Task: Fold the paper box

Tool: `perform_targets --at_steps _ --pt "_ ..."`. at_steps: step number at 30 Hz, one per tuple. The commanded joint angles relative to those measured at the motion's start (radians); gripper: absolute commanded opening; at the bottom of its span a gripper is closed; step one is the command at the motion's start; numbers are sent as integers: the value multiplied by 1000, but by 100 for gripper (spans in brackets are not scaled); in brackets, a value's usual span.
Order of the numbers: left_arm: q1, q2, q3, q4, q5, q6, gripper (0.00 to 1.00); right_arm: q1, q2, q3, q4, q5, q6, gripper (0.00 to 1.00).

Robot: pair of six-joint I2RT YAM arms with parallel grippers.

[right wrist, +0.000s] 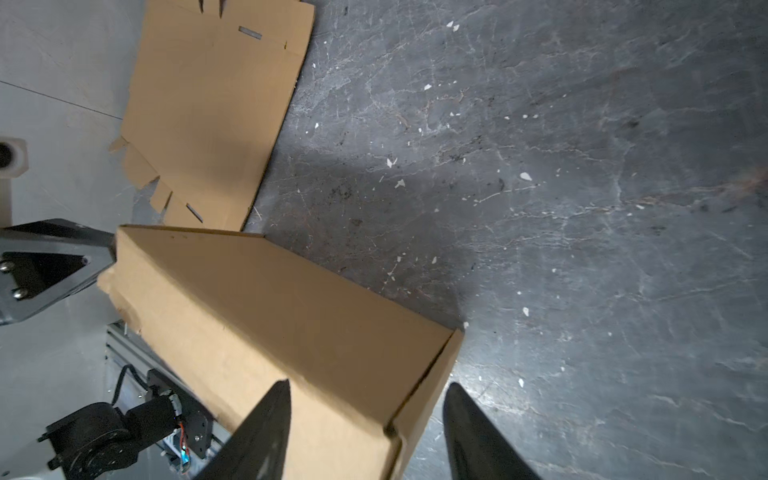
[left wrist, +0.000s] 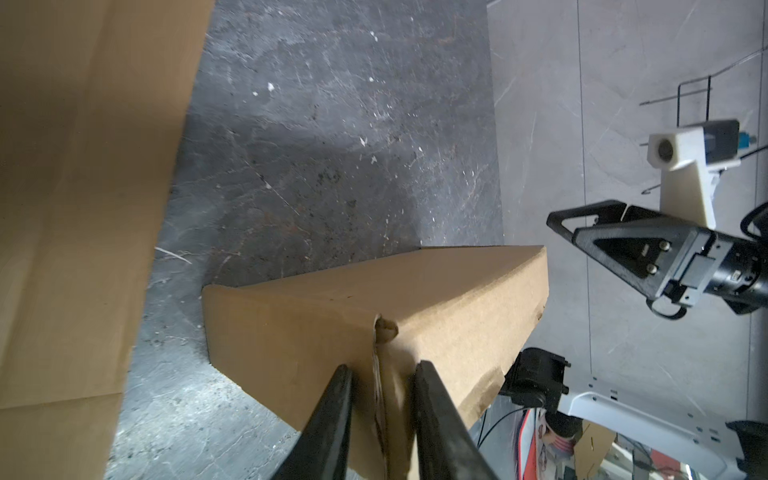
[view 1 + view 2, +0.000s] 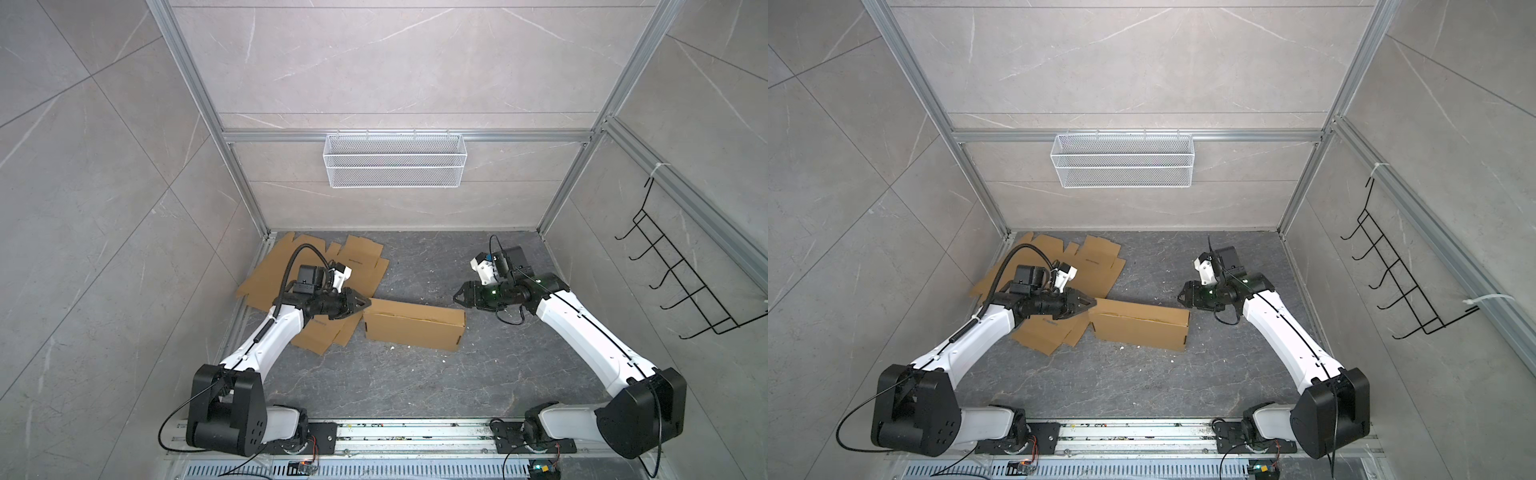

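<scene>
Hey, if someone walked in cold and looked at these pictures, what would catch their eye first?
The folded cardboard box lying in the middle, with the left claw at its left end and the right claw, jaws apart, by its right end. Next come the flat cardboard sheets piled in the back-left corner, and the wire basket on the rear wall.

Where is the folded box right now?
In both top views the folded box lies centrally, between the left claw and the right claw, beside the flat cardboard sheets.
</scene>
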Motion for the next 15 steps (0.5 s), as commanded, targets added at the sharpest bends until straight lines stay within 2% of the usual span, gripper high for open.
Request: perform_targets --at_steps 1,5,12,15 --pt "-79 -41 -110 72 -116 -109 31 0 -16 -48 -50 39 -16 61" --pt "-111 -122 -192 163 -163 -166 33 -1 -84 -92 -59 21 12 68" --pt "-118 -150 -208 162 -160 -176 34 -21 -215 -100 -191 52 18 80" --pt "-119 -166 -219 155 -158 -174 34 -25 -259 -163 -179 -41 43 82"
